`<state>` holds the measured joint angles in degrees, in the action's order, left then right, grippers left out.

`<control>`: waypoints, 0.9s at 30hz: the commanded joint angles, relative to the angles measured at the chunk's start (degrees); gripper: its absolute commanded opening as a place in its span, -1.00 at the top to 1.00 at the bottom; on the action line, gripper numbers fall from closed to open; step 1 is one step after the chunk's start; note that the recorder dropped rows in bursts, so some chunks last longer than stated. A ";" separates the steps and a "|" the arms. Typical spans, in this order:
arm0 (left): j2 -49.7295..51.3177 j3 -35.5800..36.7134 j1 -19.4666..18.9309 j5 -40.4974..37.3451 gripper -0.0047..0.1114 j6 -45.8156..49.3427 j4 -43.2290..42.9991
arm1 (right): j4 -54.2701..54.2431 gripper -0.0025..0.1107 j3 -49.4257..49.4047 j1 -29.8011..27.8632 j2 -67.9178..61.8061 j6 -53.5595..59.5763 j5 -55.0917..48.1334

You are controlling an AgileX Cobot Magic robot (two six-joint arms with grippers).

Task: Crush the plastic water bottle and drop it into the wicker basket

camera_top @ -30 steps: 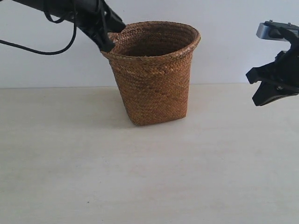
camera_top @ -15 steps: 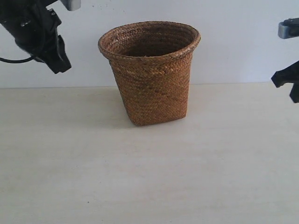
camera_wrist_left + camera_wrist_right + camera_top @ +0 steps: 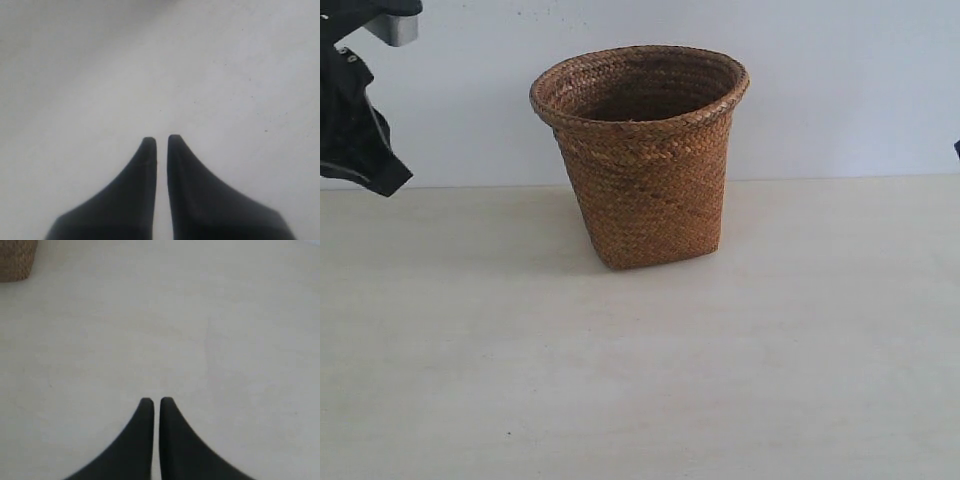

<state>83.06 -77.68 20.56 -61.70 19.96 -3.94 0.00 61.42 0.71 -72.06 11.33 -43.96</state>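
Note:
The brown wicker basket (image 3: 642,160) stands upright on the pale table, its rolled rim wide and its base narrower. The plastic water bottle shows in no view; the basket's inside is hidden from here. My left gripper (image 3: 161,140) is shut with nothing between its dark fingers, held over bare table; in the exterior view the left gripper (image 3: 380,180) hangs at the far left edge, well away from the basket. My right gripper (image 3: 156,401) is shut and empty too. A corner of the basket (image 3: 16,260) shows at the edge of the right wrist view.
The pale table (image 3: 640,380) stretches in front of the basket, with a plain white wall behind. A sliver of the right arm (image 3: 957,148) shows at the right edge of the exterior view.
The left arm has pulled back from the basket rim to the far left and lower. The right arm has drawn off to the right, almost out of the exterior view.

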 commanded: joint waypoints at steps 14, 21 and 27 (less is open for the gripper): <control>-29.86 30.79 -0.19 27.79 0.84 -7.14 0.04 | 0.00 0.96 -22.19 -0.13 33.55 -0.36 21.28; -41.56 37.48 -0.19 31.60 0.84 -11.96 0.04 | -0.71 0.96 -27.74 -0.13 46.41 -0.88 21.88; -52.61 43.17 -0.19 33.46 0.84 -15.65 0.52 | -4.41 0.96 -32.05 -0.13 56.67 -0.98 22.81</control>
<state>34.65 -36.70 20.56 -29.80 6.20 -3.94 -1.84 31.12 0.71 -19.39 10.46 -22.09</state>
